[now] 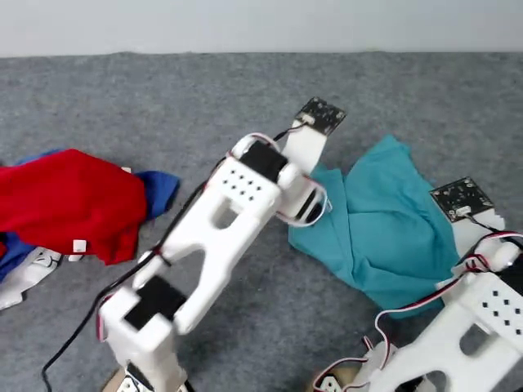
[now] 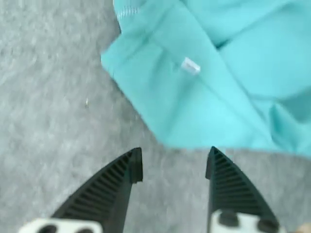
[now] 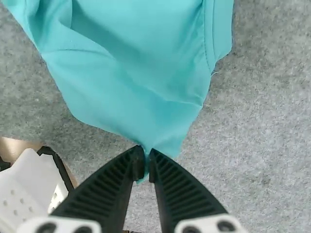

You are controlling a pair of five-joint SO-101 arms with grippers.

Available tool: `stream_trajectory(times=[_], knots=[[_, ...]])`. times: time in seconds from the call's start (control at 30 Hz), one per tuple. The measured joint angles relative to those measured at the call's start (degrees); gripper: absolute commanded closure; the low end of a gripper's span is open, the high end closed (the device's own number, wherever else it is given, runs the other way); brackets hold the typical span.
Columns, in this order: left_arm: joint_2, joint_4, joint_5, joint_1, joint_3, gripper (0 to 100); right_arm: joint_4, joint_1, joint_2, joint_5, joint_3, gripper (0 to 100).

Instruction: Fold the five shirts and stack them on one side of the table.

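In the high view the teal shirt (image 1: pixel 384 220) lies rumpled right of centre on the grey tabletop (image 1: pixel 163 106). The left arm (image 1: pixel 237 204) leans in at its left edge and the right arm (image 1: pixel 482 310) sits at its lower-right corner. At the far left a red shirt (image 1: pixel 73 200) is heaped on a blue shirt (image 1: pixel 161 188), with a white one (image 1: pixel 24 273) poking out below.

In the left wrist view the left fingers (image 2: pixel 112 184) are spread wide at the bottom of the frame, holding nothing. They are over bare tabletop (image 2: pixel 48 97), near the teal shirt's (image 2: pixel 204 82) seamed edge, and a small white tag (image 2: pixel 190 66) shows on the cloth in the upper middle.

In the right wrist view the right fingers (image 3: pixel 116 184) are pressed together at lower centre, pinching the very tip of a corner of the teal shirt (image 3: pixel 131 63). The cloth fans out up the frame from there.

It looks light and limp to me, so it will sag and bunch rather than hold a shape. A tip pinch like that could slip. I'd take it at a seam or corner, with the left fingers on a matching corner so the two can pull it flat.
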State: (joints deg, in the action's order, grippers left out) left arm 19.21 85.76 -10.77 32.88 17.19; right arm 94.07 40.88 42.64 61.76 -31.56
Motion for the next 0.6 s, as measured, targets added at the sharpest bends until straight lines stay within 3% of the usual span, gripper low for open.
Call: stream_trajectory(times=[0.33,0.6], knots=[[24.09,0.0,-0.35,1.49,27.78,78,0.35,0.0,0.0,0.0,0.0,99.0],[38.33,0.0,-0.35,1.49,43.08,78,0.62,0.0,0.0,0.0,0.0,99.0]])
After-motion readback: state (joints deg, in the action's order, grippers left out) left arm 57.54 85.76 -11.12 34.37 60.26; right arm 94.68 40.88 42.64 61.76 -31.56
